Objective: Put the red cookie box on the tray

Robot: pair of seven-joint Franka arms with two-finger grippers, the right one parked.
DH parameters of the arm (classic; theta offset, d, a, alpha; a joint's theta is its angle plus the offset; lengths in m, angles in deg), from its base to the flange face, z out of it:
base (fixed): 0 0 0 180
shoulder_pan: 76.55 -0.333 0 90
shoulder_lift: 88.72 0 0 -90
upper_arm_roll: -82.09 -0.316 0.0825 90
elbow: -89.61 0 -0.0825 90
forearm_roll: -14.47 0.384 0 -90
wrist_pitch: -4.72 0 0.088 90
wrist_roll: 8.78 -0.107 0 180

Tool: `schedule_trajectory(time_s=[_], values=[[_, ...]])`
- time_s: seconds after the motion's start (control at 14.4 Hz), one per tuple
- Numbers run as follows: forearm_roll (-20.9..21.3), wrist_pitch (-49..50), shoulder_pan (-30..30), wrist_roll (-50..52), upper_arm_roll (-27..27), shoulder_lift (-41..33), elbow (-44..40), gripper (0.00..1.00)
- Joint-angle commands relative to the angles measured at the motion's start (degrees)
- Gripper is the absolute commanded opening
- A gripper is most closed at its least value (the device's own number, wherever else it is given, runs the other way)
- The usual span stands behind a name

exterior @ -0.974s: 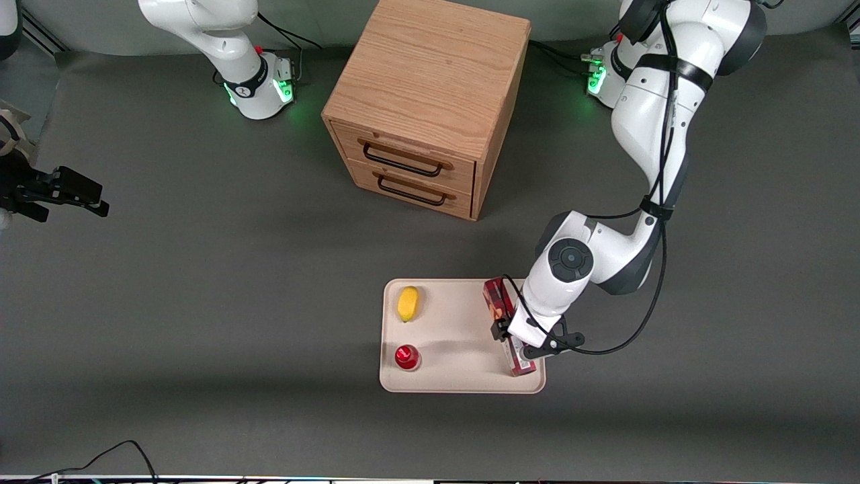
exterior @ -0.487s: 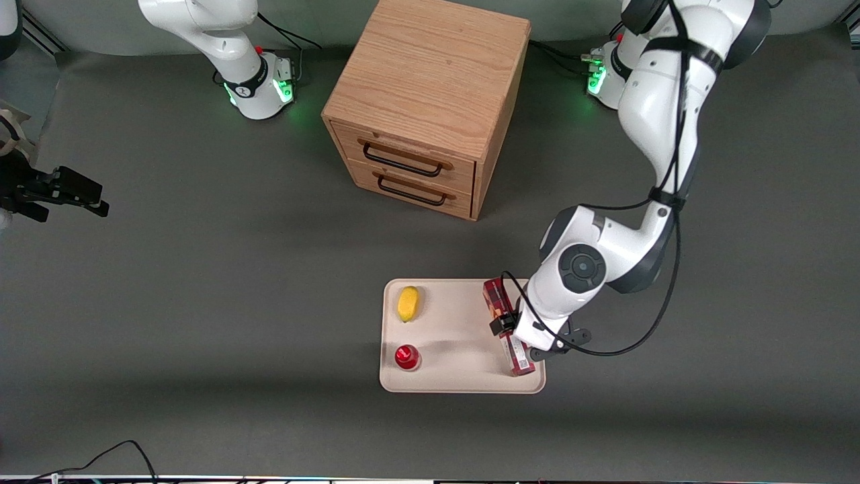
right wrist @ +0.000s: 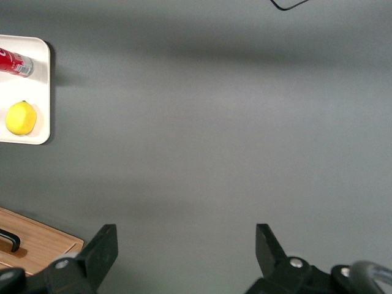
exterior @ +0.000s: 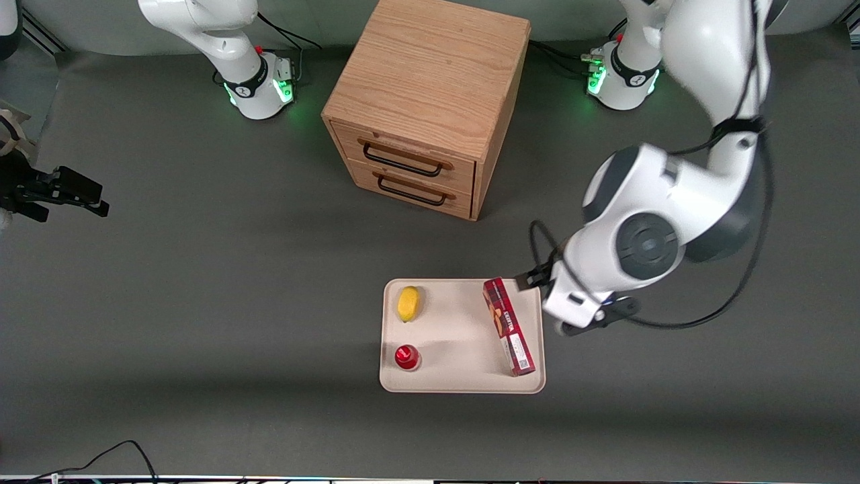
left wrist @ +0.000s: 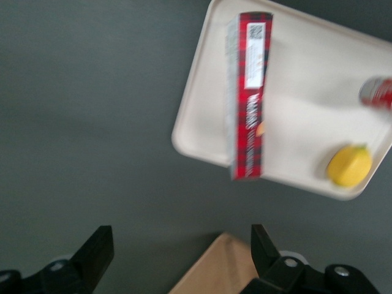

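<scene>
Two spread fingers hang empty above red cookie box on tray.

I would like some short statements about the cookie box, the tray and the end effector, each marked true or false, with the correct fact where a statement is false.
1. The red cookie box lies on the tray. True.
2. The end effector is shut on the box. False: it is open and empty, raised above the table beside the tray, apart from the box.
3. A lemon and a small red-capped item also rest on the tray. True.
4. The box lies between the lemon and the red-capped item. False: it lies along the tray's edge toward the working arm's end, apart from both.
5. The drawer cabinet has a drawer pulled open. False: both drawers look closed.
</scene>
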Motion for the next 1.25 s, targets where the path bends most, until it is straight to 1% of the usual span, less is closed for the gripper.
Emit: schedule_trajectory(time_s=[0.0, 0.21, 0.28, 0.35, 0.42, 0.56, 0.63, 0.7, 0.9, 1.18], values=[[-0.8, 1.4, -1.5, -14.5, -6.0, -13.0, 13.1, 1.00], [0.9, -5.6, -1.4, -22.4, -10.7, -28.9, 33.2, 1.00], [3.8, -7.4, -1.4, -26.0, -12.6, -33.5, 38.6, 1.00], [5.6, -8.4, -1.5, -28.5, -14.1, -37.0, 42.3, 1.00], [6.1, -8.3, -1.6, -30.0, -16.4, -39.5, 44.2, 1.00], [7.3, -7.6, -1.6, -37.6, -21.1, -40.9, 43.8, 1.00], [8.5, -7.8, -1.6, -43.2, -23.5, -40.5, 42.3, 1.00], [8.5, -7.6, -1.6, -46.6, -25.4, -39.6, 40.3, 1.00], [8.3, -6.6, -1.6, -46.8, -26.1, -38.5, 36.6, 1.00], [8.5, -0.2, -1.6, -46.5, -26.1, -36.6, 31.6, 1.00]])
